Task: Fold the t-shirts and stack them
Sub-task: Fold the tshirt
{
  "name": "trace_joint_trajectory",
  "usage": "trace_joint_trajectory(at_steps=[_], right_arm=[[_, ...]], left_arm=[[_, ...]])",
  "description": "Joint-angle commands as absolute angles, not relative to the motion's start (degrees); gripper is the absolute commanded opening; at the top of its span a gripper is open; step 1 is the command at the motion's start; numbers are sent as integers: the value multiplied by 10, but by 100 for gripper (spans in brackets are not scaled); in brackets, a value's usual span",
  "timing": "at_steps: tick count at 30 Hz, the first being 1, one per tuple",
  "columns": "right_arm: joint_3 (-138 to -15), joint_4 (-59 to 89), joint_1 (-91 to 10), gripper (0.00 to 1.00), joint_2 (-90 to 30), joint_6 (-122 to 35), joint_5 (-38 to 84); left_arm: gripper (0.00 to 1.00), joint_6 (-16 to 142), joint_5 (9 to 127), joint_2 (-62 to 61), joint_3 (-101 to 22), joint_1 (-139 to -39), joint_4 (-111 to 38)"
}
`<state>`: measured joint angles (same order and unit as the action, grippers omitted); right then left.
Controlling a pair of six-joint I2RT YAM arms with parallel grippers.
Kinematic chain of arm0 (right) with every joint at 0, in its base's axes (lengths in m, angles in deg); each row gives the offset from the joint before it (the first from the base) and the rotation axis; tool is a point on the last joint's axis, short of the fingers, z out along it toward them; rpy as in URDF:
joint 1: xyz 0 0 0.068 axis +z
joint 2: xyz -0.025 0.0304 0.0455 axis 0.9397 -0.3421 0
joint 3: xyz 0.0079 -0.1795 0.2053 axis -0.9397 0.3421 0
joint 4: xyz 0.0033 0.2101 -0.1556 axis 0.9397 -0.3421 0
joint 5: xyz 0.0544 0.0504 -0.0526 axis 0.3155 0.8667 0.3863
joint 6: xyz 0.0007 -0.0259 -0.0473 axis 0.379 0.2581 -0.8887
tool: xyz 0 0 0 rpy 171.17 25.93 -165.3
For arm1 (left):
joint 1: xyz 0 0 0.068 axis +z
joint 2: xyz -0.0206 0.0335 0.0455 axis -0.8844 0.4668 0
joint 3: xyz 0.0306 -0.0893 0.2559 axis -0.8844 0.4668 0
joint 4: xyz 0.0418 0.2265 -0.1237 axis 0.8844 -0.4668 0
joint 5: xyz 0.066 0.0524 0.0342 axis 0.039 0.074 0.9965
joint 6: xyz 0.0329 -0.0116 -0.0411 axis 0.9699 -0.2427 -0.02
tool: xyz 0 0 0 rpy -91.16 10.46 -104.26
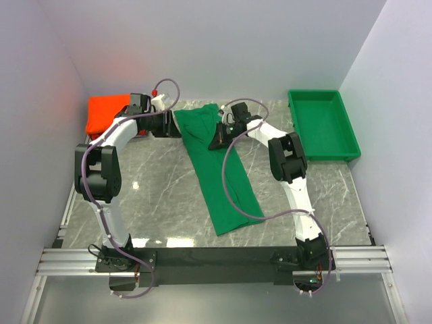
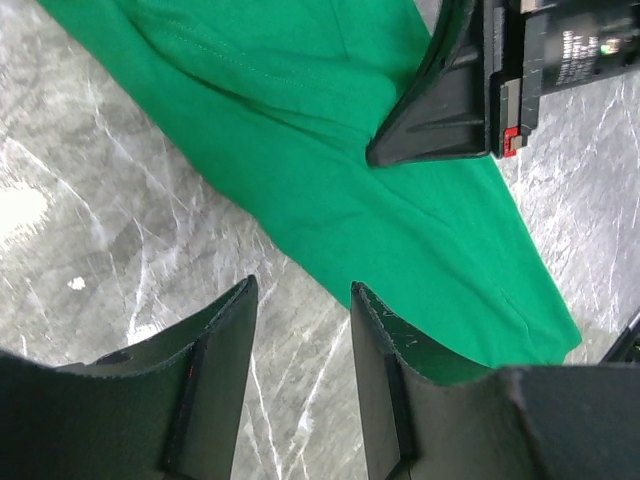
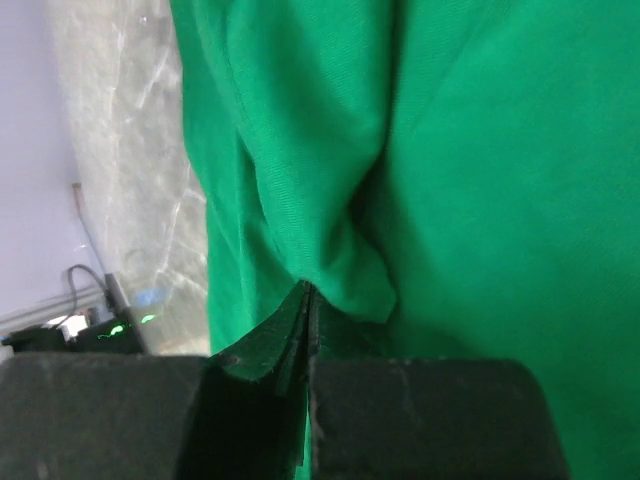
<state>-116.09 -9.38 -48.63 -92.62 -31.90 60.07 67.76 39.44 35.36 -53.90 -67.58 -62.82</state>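
A dark green t-shirt (image 1: 223, 175) lies as a long folded strip running from the back middle of the marble table toward the front. My right gripper (image 1: 217, 140) sits on its upper part, shut on a pinch of the green cloth (image 3: 300, 180), which bunches up just past the closed tips (image 3: 308, 292). My left gripper (image 1: 170, 125) stands open at the shirt's left edge. Only bare marble shows between its fingers (image 2: 300, 285), and the right finger (image 2: 380, 340) overlaps the shirt's hem (image 2: 330, 210). An orange-red t-shirt (image 1: 104, 111) lies at the back left corner, behind the left arm.
A rigid green plastic tray (image 1: 322, 125) stands at the back right. White walls close in the table on the left, back and right. The right gripper's black body (image 2: 450, 100) shows close ahead in the left wrist view.
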Motion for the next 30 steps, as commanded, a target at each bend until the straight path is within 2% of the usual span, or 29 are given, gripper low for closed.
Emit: trace_joint_trajectory(at_steps=[1, 7, 12, 17, 20, 24, 30], right_arm=[[-1155, -80, -496, 0, -940, -304, 605], [-1184, -123, -495, 1, -919, -326, 629], [-1181, -213, -500, 6, -813, -419, 665], [-1059, -313, -507, 7, -690, -575, 578], [-980, -352, -513, 6, -657, -627, 526], [-906, -376, -520, 4, -651, -638, 503], [-818, -329, -518, 4, -666, -594, 521]], left_arm=[[48, 680, 380, 340, -541, -674, -638], [48, 671, 363, 355, -555, -674, -638], [47, 648, 354, 360, -565, -689, -598], [40, 628, 391, 411, -601, -739, -592], [29, 620, 395, 445, -615, -758, -602], [25, 596, 393, 475, -608, -768, -582], [25, 619, 427, 530, -634, -773, -624]])
